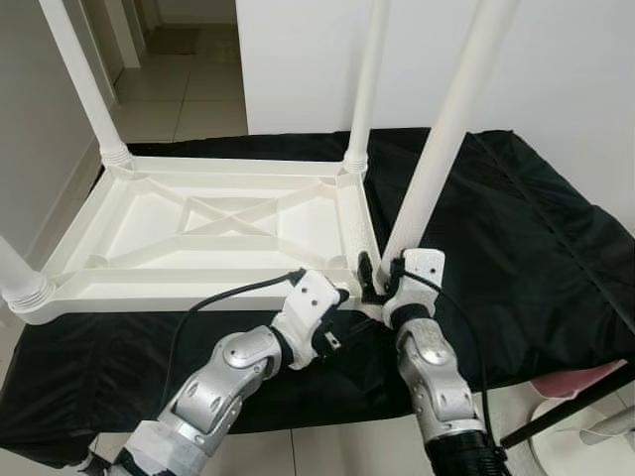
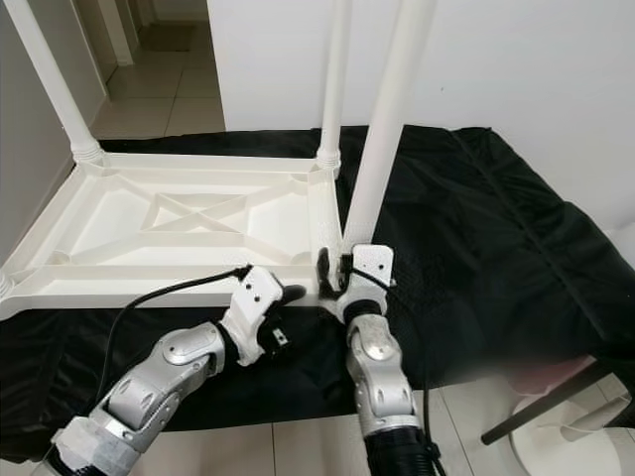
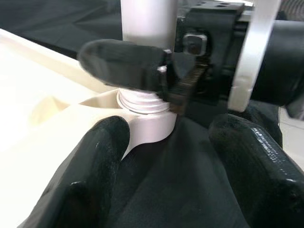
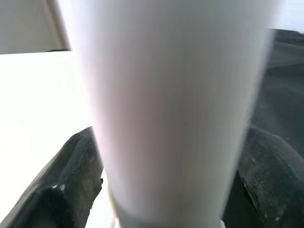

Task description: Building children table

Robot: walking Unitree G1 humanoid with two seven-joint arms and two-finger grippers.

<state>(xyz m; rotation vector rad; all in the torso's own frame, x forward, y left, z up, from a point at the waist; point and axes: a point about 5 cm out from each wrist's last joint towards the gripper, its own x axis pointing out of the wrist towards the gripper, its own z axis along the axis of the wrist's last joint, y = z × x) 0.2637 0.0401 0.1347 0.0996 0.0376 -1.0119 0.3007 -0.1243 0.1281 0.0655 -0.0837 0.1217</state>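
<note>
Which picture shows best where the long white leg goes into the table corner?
The left wrist view: it sees the leg's threaded end sitting in the corner socket close up. Both eye views show the leg leaning, its base hidden behind the right gripper. The right wrist view is a blurred shaft.

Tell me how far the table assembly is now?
Three legs already stand in the upturned top. The fourth leg is in hand: the right gripper clasps its base at the near corner, the left gripper beside. Left: seating it fully, then turning the table over.
</note>
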